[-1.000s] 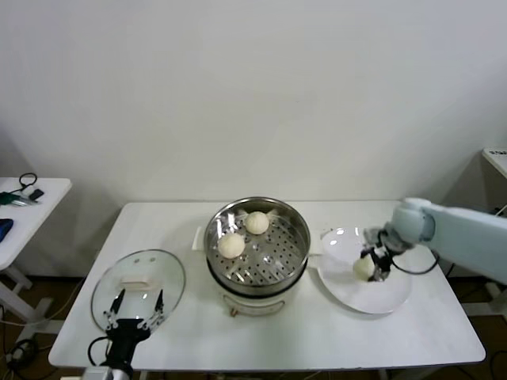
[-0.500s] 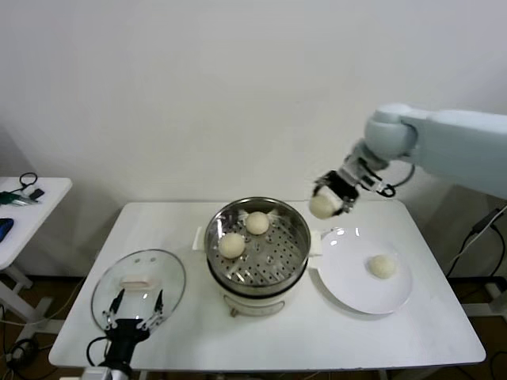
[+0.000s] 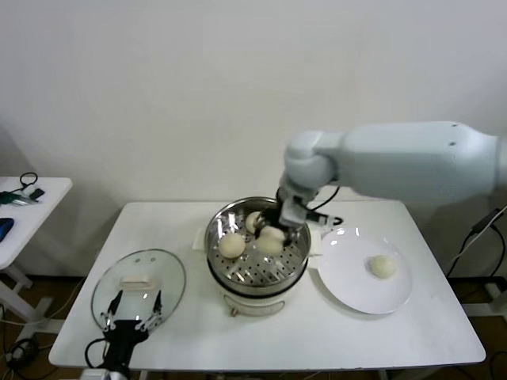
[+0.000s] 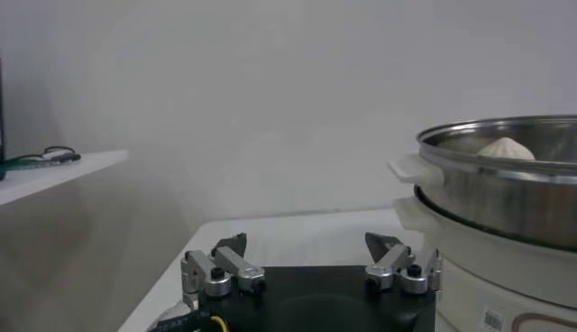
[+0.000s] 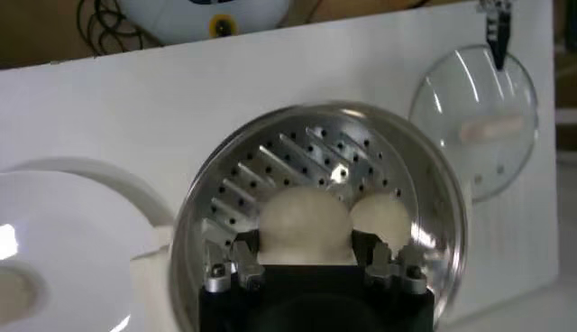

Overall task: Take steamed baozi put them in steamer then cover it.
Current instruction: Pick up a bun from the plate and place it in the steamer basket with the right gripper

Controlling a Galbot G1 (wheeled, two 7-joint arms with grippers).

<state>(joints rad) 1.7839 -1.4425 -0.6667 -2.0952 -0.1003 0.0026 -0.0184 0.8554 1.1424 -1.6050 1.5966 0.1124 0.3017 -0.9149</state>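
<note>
Right gripper (image 3: 273, 231): reaching into the steamer (image 3: 295, 229), clamping a baozi (image 5: 304, 225) between its fingers just above the perforated floor. Two more baozi sitting inside: one (image 3: 231, 245) nearer the robot on its left, one (image 3: 252, 221) at the far side. Fourth baozi (image 3: 383, 266) lying on the plate (image 3: 348, 286), right of the steamer. Cover (image 3: 162, 273) lying flat on the table (image 3: 317, 332), left of the steamer. Left gripper (image 3: 131, 308): hovering at the cover's near edge, fingers spread wide, holding nothing.
</note>
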